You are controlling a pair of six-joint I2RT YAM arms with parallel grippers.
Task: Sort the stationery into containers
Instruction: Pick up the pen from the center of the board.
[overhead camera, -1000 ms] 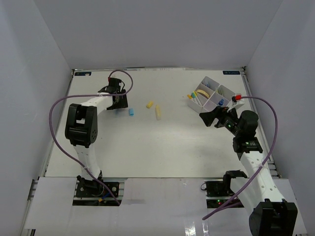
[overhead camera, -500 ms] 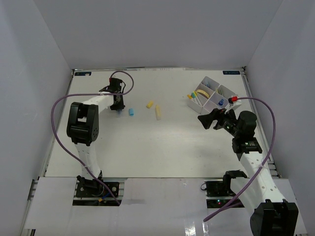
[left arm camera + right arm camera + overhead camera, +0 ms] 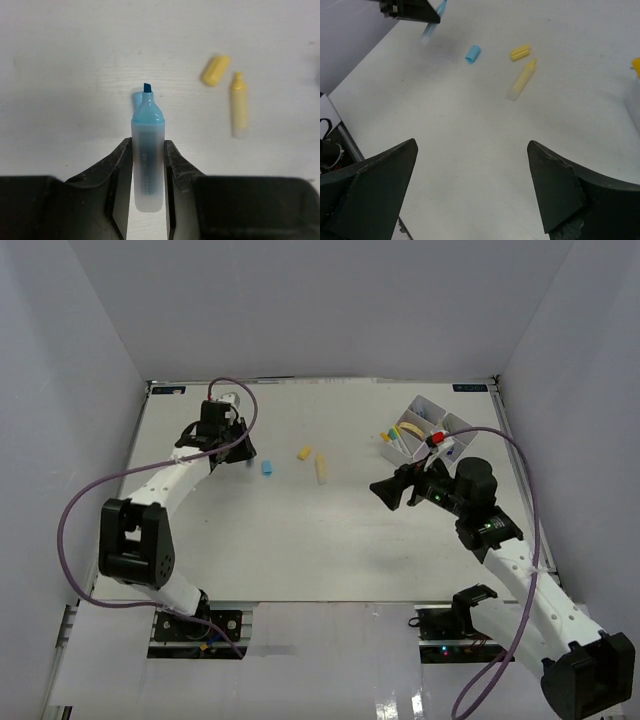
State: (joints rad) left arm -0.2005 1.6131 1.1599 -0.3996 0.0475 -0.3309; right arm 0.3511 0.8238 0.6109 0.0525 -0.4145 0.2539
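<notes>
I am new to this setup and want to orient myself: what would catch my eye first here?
The left gripper, at the far left of the table, is shut on an uncapped blue highlighter. Nearby lie a blue cap, a yellow cap and a yellow highlighter. The right gripper hangs open in front of the white tray at the far right.

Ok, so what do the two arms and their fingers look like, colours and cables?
Both arms have white links and black joints: the left arm and right arm. Each carries a looping purple cable. The fingers are black, wedge-shaped and matte. A small red connector sits by the right wrist.
</notes>
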